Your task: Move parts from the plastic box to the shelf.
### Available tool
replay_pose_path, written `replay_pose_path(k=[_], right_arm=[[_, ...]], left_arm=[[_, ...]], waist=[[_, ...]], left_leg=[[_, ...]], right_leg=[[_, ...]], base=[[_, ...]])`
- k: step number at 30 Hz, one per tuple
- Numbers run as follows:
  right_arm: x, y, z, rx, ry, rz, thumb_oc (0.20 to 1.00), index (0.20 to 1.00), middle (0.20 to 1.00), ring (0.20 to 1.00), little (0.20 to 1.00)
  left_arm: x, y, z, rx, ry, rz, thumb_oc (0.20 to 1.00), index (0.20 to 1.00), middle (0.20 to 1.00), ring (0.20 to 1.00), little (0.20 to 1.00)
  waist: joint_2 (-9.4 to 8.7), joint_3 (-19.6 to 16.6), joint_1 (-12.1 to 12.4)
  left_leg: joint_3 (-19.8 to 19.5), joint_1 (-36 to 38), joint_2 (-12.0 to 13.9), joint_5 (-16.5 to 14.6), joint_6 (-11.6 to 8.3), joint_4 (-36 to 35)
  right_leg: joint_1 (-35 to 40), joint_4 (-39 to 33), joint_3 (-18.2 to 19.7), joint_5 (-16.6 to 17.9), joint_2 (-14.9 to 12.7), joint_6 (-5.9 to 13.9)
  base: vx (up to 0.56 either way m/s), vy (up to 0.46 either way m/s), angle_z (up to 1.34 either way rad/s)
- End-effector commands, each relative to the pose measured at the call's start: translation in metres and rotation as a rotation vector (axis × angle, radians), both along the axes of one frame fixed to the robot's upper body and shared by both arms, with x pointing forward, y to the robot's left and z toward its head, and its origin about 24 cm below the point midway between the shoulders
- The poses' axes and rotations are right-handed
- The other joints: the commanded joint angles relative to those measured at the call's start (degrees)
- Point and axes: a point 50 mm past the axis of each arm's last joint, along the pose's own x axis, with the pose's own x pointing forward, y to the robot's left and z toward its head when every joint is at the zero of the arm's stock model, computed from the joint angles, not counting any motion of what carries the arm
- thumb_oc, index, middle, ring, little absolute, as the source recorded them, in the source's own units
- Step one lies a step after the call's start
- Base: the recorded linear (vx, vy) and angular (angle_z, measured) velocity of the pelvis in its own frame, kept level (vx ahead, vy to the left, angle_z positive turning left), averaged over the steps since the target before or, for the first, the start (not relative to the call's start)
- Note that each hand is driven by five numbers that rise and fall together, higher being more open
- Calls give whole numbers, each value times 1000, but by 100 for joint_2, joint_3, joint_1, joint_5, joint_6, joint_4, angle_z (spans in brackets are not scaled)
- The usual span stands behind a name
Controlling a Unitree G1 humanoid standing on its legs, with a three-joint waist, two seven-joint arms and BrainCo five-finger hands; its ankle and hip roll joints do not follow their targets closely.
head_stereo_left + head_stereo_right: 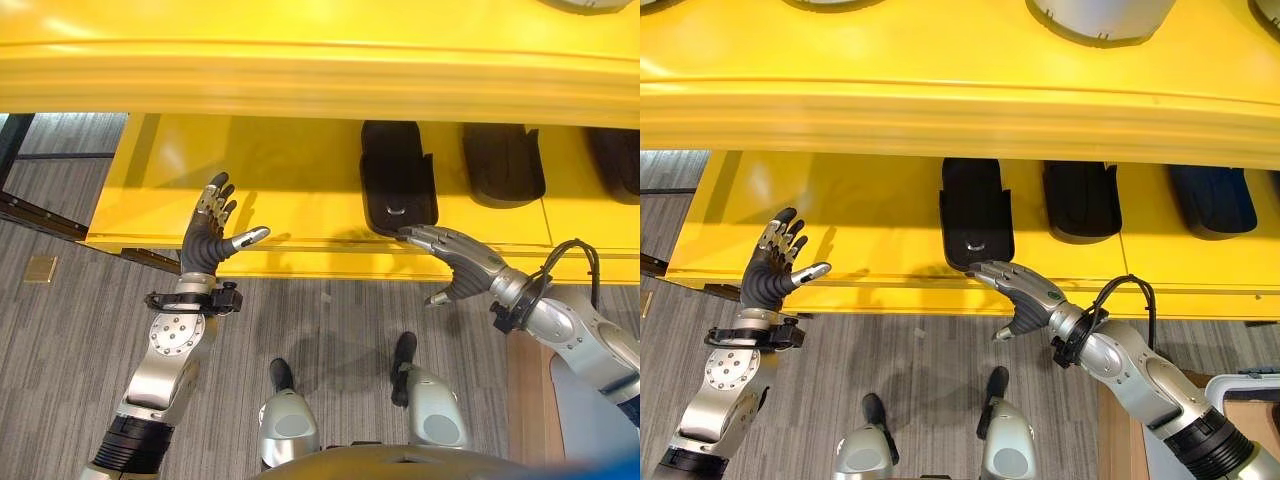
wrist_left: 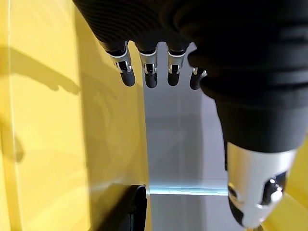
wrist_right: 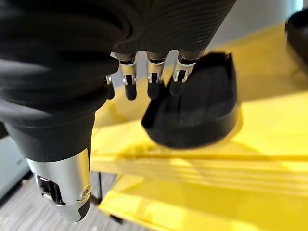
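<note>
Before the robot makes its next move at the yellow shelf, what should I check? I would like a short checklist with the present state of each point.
1. Right robot hand free of the part: ok, fingers straight at the near end of the black part, not curled round it.
2. Part fully on the yellow shelf: ok, lying flat near the front edge.
3. Left robot hand empty: ok, open, raised before the shelf.
4. Spacing from the neighbouring black parts: ok, yellow gap visible.
5. Plastic box position for the next pick: cannot tell.
</note>
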Motion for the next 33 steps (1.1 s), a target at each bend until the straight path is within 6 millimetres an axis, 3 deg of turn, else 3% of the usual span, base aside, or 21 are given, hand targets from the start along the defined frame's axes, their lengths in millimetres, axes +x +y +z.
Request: replay_pose_path(k=[1, 9, 18, 33], right_arm=[[-2, 19, 13, 2, -56, 106, 1000, 1000, 1000, 1000, 1000], [-2, 26, 40, 286, -442, 82, 1000, 1000, 1000, 1000, 1000], [11, 36, 44, 286, -421, 44, 1000, 1000, 1000, 1000, 1000], [42, 48, 37, 218, -291, -61, 1000, 1000, 1000, 1000, 1000]], left_arm=[[-4, 2, 21, 75, -111, -28, 1000, 1000, 1000, 1000, 1000], [-2, -8, 20, 52, -117, -30, 1000, 1000, 1000, 1000, 1000], [0, -7, 18, 12, -93, -2, 1000, 1000, 1000, 1000, 1000], [7, 7, 21, 43, -87, 126, 1000, 1000, 1000, 1000, 1000]], waist=[[-210, -143, -1], [-44, -160, -56], [122, -217, 8], [194, -123, 190]], left_leg=[[-82, -323, 99, 33, -9, 221], [-93, -315, 77, 4, 5, 218], [-143, -296, 18, -29, 6, 202], [-259, -402, -42, -30, -15, 224]], right_leg=[[671, -31, -125, -722, -97, 267], [647, -31, -91, -730, -108, 249], [663, -21, -130, -765, -172, 224], [519, 88, -214, -765, -268, 212]], base=[[0, 0, 0], [-1, 30, 0], [0, 19, 0], [0, 2, 2]])
